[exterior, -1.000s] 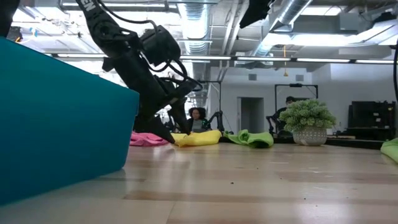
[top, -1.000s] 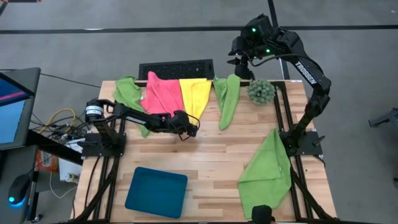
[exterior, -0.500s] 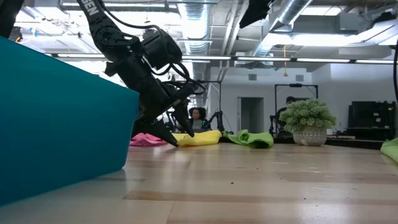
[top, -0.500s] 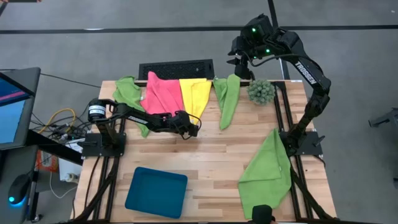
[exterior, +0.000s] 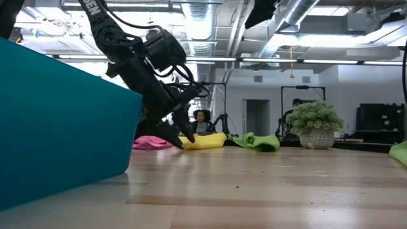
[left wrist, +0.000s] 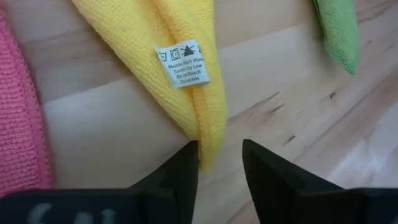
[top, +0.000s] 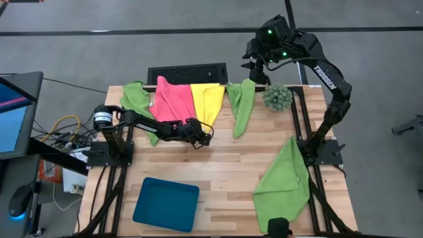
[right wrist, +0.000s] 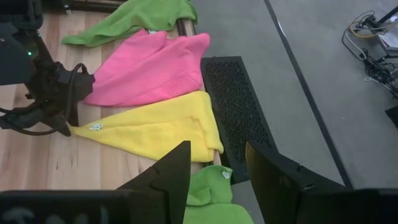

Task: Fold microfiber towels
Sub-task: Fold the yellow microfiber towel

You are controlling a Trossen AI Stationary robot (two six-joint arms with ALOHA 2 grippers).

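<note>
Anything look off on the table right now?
Nothing damaged. The towels are unfolded: yellow towel and pink towel hang over the far edge; a green towel lies on the table at the near right. Left gripper sits at the yellow corner.

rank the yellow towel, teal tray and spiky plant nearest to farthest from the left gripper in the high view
From the left gripper:
1. yellow towel, its corner right at the fingertips
2. teal tray, near edge of the table
3. spiky plant, far right corner

A grey floor [top: 79, 46] surrounds the wooden desk [top: 225, 165]. Behind the desk's far edge there are ceiling ducts [exterior: 299, 13], light strips [exterior: 305, 60], a doorway [exterior: 252, 117] and seated people [exterior: 202, 121].
</note>
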